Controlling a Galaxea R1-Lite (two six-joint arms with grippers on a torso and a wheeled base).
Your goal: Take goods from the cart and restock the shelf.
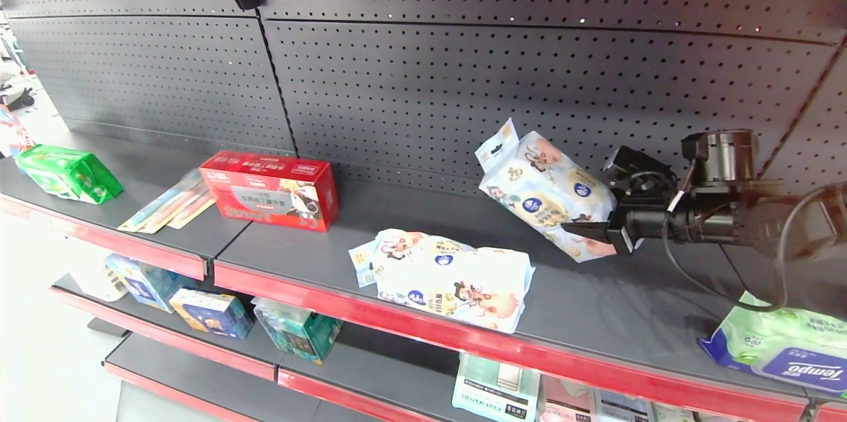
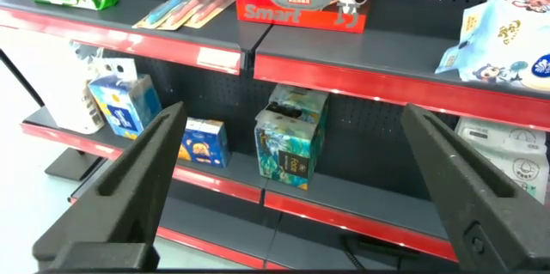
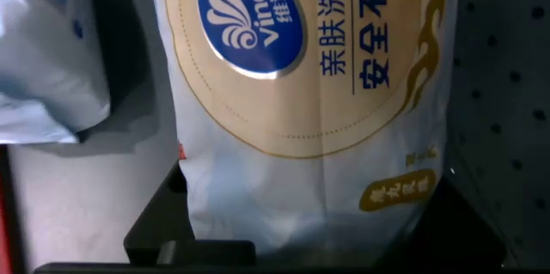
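On the shelf (image 1: 628, 303), right gripper (image 1: 593, 231) pinches the tilted tissue pack (image 1: 546, 184) at its lower end, by the pegboard (image 1: 463, 78); one finger hidden behind it. Left gripper (image 2: 294, 119) spread wide, holding nothing.

Glossy plastic tissue pack (image 1: 549, 194), matt dark metal shelf (image 1: 615, 316)

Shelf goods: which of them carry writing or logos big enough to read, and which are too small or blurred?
Tilted tissue pack: large logo and lettering, readable in the right wrist view.
Red box: bold white lettering, readable.
Wipes pack: lid logo, readable.
Flat tissue pack: round logos, too small.
Green pack: too small.
Toothbrush packs: blurred.
Teal box on the lower shelf: too small.
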